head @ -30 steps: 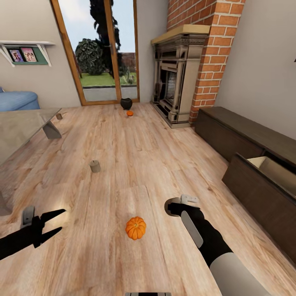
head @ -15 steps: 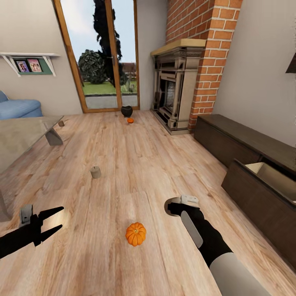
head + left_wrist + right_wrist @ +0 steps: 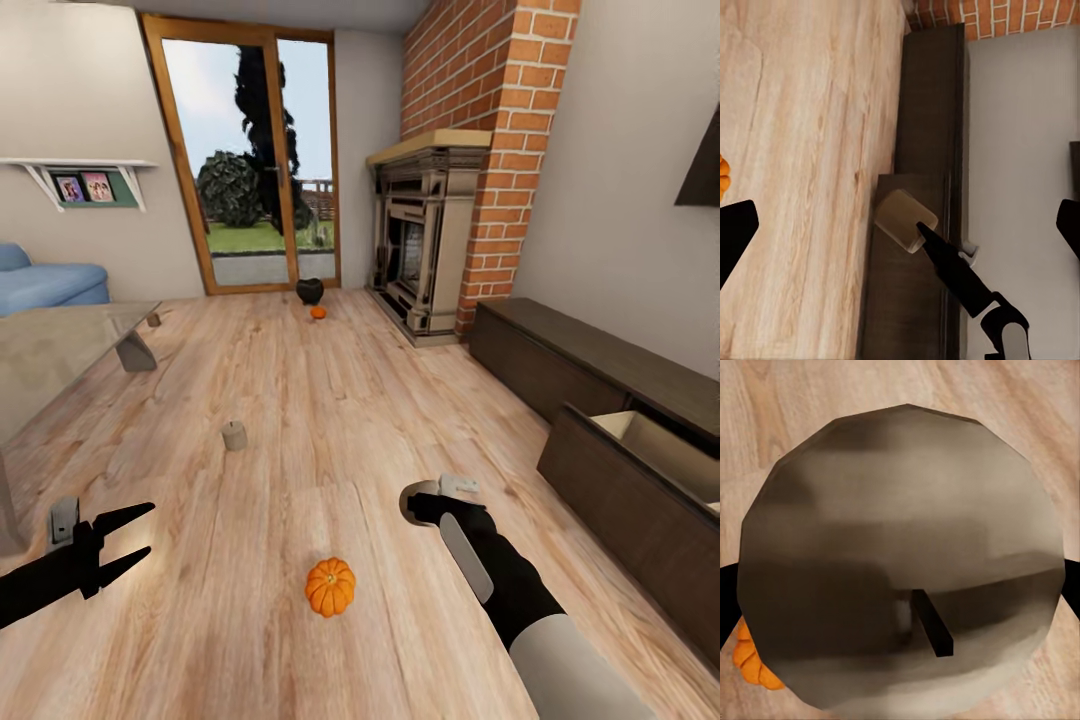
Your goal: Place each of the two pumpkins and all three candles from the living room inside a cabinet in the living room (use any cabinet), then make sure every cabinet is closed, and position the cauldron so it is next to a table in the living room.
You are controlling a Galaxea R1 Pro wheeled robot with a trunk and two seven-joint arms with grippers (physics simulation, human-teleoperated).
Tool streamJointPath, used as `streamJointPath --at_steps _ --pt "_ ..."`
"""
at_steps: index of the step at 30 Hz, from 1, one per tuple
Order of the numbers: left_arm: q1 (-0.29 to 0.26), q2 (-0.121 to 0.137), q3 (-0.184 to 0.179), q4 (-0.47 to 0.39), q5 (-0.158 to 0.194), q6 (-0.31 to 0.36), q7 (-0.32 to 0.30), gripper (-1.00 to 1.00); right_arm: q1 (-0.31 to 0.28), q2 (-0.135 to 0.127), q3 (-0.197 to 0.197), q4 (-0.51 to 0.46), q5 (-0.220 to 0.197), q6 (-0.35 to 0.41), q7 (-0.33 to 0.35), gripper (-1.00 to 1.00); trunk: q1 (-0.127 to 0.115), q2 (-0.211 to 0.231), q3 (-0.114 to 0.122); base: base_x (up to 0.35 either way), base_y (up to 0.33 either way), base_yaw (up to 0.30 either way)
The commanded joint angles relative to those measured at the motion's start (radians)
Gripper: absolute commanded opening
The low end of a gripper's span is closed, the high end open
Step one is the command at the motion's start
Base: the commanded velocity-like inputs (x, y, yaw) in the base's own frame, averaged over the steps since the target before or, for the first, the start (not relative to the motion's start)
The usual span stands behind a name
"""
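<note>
Floor: pale wood planks (image 3: 300,400), brick fireplace (image 3: 430,235) beyond.
Near pumpkin (image 3: 330,586): on floor between both hands.
Far pumpkin (image 3: 318,312): beside cauldron (image 3: 310,291), by glass door.
Candle (image 3: 234,435): upright, mid-floor.
Cabinet (image 3: 640,480): drawer pulled open.
Left hand (image 3: 125,540): fingers spread, empty.
Right hand (image 3: 425,500): grips a candle (image 3: 900,555).

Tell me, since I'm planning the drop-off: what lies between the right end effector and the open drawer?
In the head view, bare wood floor separates the right end effector, shut on a candle, from the open drawer of the cabinet.
</note>
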Motion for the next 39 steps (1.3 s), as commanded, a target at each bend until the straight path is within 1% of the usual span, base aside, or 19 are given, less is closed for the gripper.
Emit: streamJointPath --at_steps 1,15,20,22,25,28,29,30,31,32,33,34,36,37,39 --pt "-0.001 0.000 0.001 0.000 0.007 0.004 0.007 1.00 -0.001 0.000 0.002 -0.001 -0.011 0.002 -0.011 -1.00 -0.001 0.000 0.003 0.000 0.000 0.000" --pt "-0.001 0.001 -0.001 0.000 0.002 0.001 0.013 1.00 -0.001 -0.001 0.002 -0.001 -0.008 -0.001 -0.011 -1.00 -0.007 0.003 0.057 0.000 0.000 0.000" --pt "-0.001 0.002 -0.012 0.000 -0.002 -0.004 0.025 1.00 -0.001 -0.001 0.001 -0.001 -0.008 -0.001 -0.011 -1.00 -0.009 0.004 0.076 0.000 0.000 0.000" --pt "-0.002 0.002 -0.021 0.006 -0.005 -0.006 0.027 1.00 -0.001 -0.001 0.001 -0.001 -0.007 -0.001 -0.011 -1.00 -0.015 0.015 0.083 0.000 0.000 0.000" --pt "-0.009 0.003 -0.028 0.050 -0.021 -0.006 0.028 1.00 -0.001 -0.001 0.001 0.000 -0.007 -0.001 -0.011 -1.00 -0.026 0.036 0.093 0.000 0.000 0.000" --pt "-0.042 0.009 -0.032 0.165 -0.036 -0.009 0.028 1.00 -0.001 -0.001 0.000 0.011 -0.005 -0.001 -0.011 -1.00 -0.038 0.057 0.102 0.000 0.000 0.000" --pt "-0.062 0.009 -0.037 0.235 -0.041 -0.013 0.028 1.00 -0.001 0.000 0.000 0.015 -0.004 -0.001 -0.011 -1.00 -0.042 0.064 0.105 0.000 0.000 0.000" --pt "-0.095 0.008 -0.058 0.349 -0.045 -0.022 0.028 1.00 -0.001 0.000 0.000 0.021 -0.004 -0.001 -0.011 -1.00 -0.046 0.071 0.108 0.000 0.000 0.000" --pt "-0.118 0.007 -0.088 0.421 -0.049 -0.030 0.028 1.00 -0.001 0.001 0.000 0.026 -0.004 -0.001 -0.011 -1.00 -0.049 0.078 0.111 0.000 0.000 0.000" --pt "-0.152 0.008 -0.155 0.510 -0.054 -0.042 0.028 1.00 -0.001 0.001 0.000 0.038 -0.003 -0.001 -0.011 -1.00 -0.053 0.085 0.114 0.000 0.000 0.000" --pt "-0.169 0.010 -0.206 0.554 -0.056 -0.051 0.028 1.00 -0.001 0.001 0.001 0.048 -0.003 -0.002 -0.011 -1.00 -0.057 0.092 0.118 0.000 0.000 0.000" --pt "-0.184 0.014 -0.278 0.601 -0.058 -0.062 0.028 1.00 -0.001 0.002 0.001 0.062 -0.002 -0.002 -0.011 -1.00 -0.061 0.099 0.121 0.000 0.000 0.000" --pt "-0.193 0.024 -0.368 0.640 -0.059 -0.069 0.028 1.00 -0.001 0.002 0.001 0.076 -0.001 -0.003 -0.012 -1.00 -0.069 0.113 0.127 0.000 0.000 0.000" --pt "-0.195 0.028 -0.428 0.659 -0.060 -0.072 0.028 1.00 -0.001 0.002 0.001 0.082 -0.001 -0.003 -0.013 -1.00 -0.072 0.120 0.130 0.000 0.000 0.000" --pt "-0.201 0.037 -0.579 0.704 -0.060 -0.076 0.029 1.00 -0.001 0.002 0.001 0.095 -0.001 -0.006 -0.014 -1.00 -0.080 0.134 0.136 0.000 0.000 0.000"
